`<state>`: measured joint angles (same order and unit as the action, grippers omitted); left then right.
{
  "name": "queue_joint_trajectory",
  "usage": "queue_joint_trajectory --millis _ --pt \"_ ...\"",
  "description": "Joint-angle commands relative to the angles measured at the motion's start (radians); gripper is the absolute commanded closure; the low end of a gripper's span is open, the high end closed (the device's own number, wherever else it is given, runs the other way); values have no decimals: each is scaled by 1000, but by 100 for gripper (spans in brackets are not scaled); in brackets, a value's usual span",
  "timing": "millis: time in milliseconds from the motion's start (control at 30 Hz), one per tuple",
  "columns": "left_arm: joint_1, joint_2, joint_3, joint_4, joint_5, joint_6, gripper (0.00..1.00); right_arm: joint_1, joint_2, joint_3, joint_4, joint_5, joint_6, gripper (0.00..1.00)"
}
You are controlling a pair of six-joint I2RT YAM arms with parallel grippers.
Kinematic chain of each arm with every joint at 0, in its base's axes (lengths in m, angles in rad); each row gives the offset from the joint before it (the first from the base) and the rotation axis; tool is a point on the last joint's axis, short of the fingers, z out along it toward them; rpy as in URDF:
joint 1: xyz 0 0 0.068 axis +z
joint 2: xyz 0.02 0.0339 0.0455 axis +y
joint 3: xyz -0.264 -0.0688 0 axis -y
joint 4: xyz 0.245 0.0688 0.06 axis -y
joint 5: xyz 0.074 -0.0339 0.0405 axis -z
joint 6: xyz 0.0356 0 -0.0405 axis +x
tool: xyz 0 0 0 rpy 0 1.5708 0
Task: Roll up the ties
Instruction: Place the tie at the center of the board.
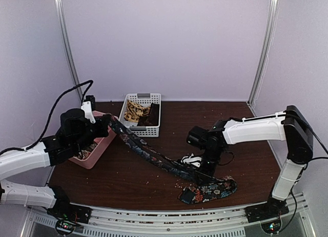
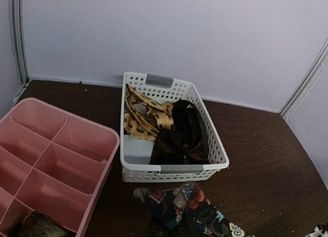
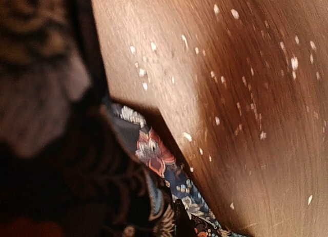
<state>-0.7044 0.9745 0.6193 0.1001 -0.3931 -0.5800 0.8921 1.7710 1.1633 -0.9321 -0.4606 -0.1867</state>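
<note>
At the lower centre of the overhead view, the wide end of the floral tie [image 1: 209,191] lies folded on the tabletop [image 1: 246,145]. The rest of it runs up and to the left as two strands, lifting off the wood. The right tool [image 1: 207,171] sits on those strands just above the fold. Its wrist view is blurred and very close, so I cannot tell whether its fingers are apart or together. At middle left, above the pink tray [image 1: 97,154] in the frame, the left tool [image 1: 109,123] appears clamped on the fold at the tie's middle, holding it aloft.

A neat roll likely needs the tie flat first. Lower the held middle along the strands' own line without twisting it, and keep the pinned spot from sliding.

Farther back, the tan tie [image 1: 134,111] and the dark brown tie [image 1: 152,115] lie loosely heaped in the white basket [image 1: 154,130].
</note>
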Motion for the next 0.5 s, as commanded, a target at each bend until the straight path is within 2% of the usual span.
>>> queue_joint_trajectory --millis 0,100,167,233,300,333,367,467 --pt "14 -11 -48 -153 -54 -87 100 3 83 107 -81 3 -53 100" --pt "14 -1 -49 -242 -87 -108 100 -3 146 203 -121 53 -55 99" --pt "14 -11 -52 -285 -117 -118 100 -7 182 272 -145 96 -47 84" --pt "15 -21 -47 -334 -149 -125 100 -16 187 310 -164 131 -33 58" --pt "18 -21 -34 -383 -166 -125 100 -27 163 316 -165 167 -12 5" --pt "21 -17 -30 -404 -164 -126 100 -35 130 311 -160 189 1 0" --pt "25 -11 -24 -419 -154 -129 100 -47 99 297 -151 220 20 0" --pt "36 9 -9 -470 -151 -141 70 -78 -15 234 -110 306 98 1"
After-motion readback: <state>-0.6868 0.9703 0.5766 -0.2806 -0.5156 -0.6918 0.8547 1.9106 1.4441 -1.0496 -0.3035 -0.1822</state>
